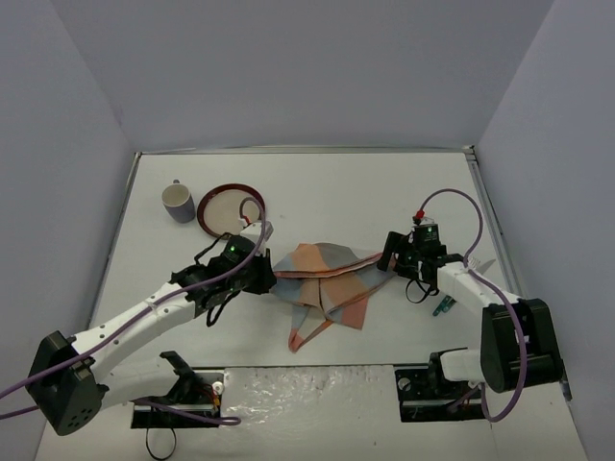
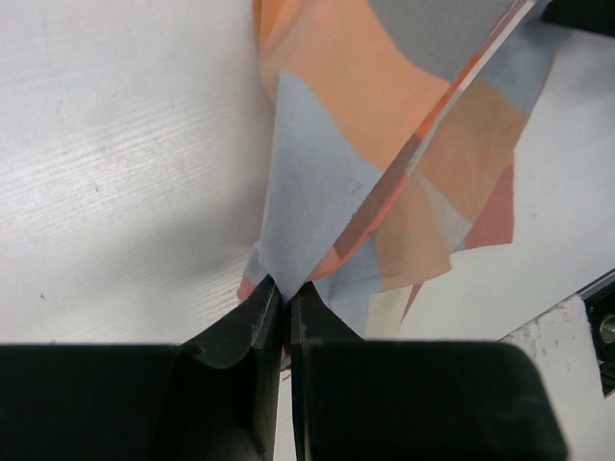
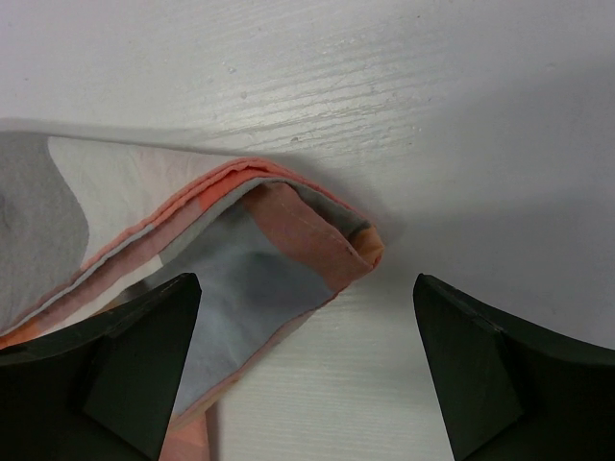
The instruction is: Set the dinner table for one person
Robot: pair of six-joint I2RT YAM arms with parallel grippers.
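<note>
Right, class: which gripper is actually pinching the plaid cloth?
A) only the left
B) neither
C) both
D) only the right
A: the left gripper has its fingers closed on an edge of the plaid cloth, while the right gripper stands wide open over a folded corner.

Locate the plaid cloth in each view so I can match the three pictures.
Top external: plaid cloth crumpled at centre.
Left wrist: upper right, an edge pinched in the left gripper.
Right wrist: lower left, folded corner inside the open right gripper.
Shared landmark: white tabletop.
</note>
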